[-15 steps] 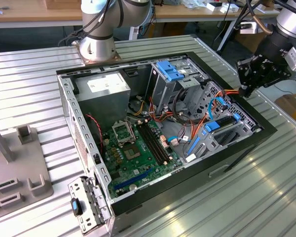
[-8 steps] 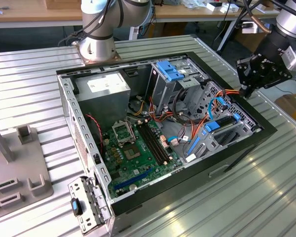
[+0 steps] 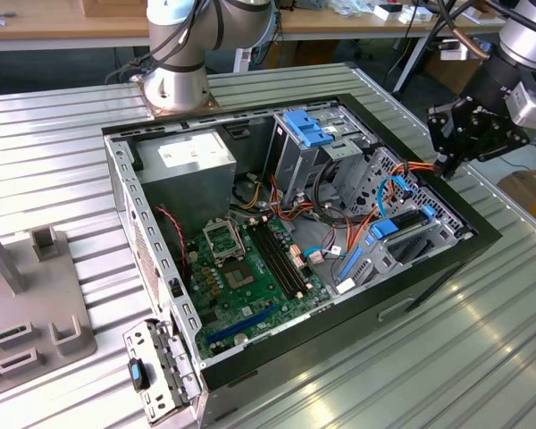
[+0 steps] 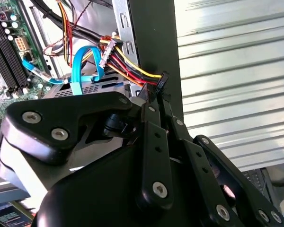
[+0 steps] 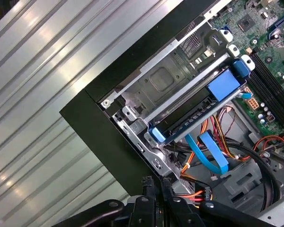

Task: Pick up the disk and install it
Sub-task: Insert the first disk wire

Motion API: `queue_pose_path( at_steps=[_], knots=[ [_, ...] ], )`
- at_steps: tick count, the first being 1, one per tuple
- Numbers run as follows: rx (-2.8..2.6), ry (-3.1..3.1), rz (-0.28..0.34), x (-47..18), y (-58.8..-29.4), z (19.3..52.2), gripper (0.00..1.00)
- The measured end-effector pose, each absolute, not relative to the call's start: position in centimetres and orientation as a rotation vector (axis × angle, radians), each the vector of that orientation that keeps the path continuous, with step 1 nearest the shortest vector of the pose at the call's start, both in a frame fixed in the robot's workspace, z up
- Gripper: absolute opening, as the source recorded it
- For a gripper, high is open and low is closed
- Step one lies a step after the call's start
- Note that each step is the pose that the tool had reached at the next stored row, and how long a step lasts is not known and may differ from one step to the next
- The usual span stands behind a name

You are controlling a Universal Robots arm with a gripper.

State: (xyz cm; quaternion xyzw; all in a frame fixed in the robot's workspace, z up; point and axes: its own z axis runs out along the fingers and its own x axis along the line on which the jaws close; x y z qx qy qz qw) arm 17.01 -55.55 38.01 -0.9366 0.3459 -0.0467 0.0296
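The gripper (image 5: 156,183), its 2 fingers (image 4: 150,118) pinched narrow on a black cable plug, hangs at the black computer case's rim (image 5: 99,123), red and yellow wires (image 5: 191,194) just past its tips, then the disk (image 5: 193,119) (blue-railed, lying in its metal bay), the green motherboard (image 5: 274,28) farthest.

Disk (image 5: 194,118) in drive cage (image 5: 161,80) inside computer case (image 5: 99,125), gripper (image 5: 156,183) at case's rim
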Motion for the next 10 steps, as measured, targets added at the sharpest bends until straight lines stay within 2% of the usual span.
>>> queue_pose_path(
  at_steps=[10],
  knots=[
    [-2.804, 1.289, -0.151, 17.00, -55.55, 37.98, 0.16]
  ],
)
